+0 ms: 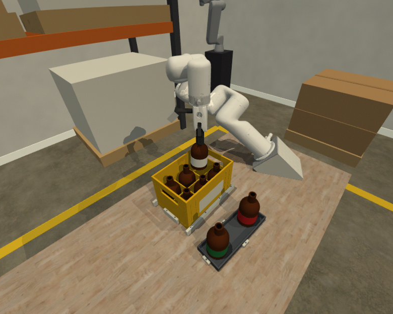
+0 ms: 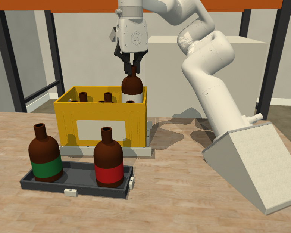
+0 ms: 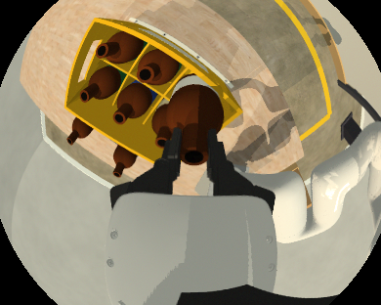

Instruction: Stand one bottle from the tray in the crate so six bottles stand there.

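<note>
My gripper (image 1: 199, 140) (image 2: 132, 70) (image 3: 194, 139) is shut on the neck of the white-labelled brown bottle (image 1: 199, 152) (image 2: 131, 85) (image 3: 197, 108). This bottle hangs upright, partly down in the back cell at the robot's end of the yellow crate (image 1: 173, 206) (image 2: 95, 112) (image 3: 134, 142). Its base is hidden in the exterior view. It stands taller than the several bottles in the other cells. The crate looks level. On the dark tray (image 1: 237, 233) (image 2: 78, 175), a green-labelled bottle (image 1: 217, 238) (image 2: 44, 150) and a red-labelled bottle (image 1: 248, 206) (image 2: 108, 155) stand upright, apart.
Pale stop blocks (image 1: 171, 215) (image 2: 105, 151) edge the crate, and small ones (image 2: 70, 192) edge the tray. Another bottle neck (image 1: 216, 166) stands close beside the held bottle. The robot's wedge base (image 1: 277, 162) (image 2: 263, 160) is on the table, right of the crate.
</note>
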You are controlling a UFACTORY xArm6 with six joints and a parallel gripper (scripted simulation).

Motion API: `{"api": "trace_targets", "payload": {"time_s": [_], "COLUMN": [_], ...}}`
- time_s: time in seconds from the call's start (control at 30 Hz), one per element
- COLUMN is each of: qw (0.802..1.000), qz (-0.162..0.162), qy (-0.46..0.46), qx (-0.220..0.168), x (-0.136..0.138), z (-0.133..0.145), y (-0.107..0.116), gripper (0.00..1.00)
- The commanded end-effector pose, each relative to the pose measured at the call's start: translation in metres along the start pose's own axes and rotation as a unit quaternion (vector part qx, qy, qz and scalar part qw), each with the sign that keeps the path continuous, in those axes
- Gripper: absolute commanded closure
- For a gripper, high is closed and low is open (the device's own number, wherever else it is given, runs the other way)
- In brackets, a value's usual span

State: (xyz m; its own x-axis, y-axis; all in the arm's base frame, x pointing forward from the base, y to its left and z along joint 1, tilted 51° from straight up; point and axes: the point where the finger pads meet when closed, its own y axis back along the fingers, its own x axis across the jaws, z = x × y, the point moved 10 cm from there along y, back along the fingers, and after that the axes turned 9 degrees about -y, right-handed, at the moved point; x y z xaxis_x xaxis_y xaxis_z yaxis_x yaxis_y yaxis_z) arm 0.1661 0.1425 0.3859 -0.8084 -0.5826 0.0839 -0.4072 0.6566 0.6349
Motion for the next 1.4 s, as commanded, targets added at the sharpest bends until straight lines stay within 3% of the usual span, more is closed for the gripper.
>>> {"api": "trace_targets", "payload": {"time_s": [0.0, 1.37], "qw": [1.000, 1.000], "qz": [-0.001, -0.001], "qy": [0.000, 0.000], "qx": [0.000, 0.000], "x": [0.000, 0.000], "z": [0.000, 0.000], "y": [-0.003, -0.035], "gripper": [1.00, 1.00]}}
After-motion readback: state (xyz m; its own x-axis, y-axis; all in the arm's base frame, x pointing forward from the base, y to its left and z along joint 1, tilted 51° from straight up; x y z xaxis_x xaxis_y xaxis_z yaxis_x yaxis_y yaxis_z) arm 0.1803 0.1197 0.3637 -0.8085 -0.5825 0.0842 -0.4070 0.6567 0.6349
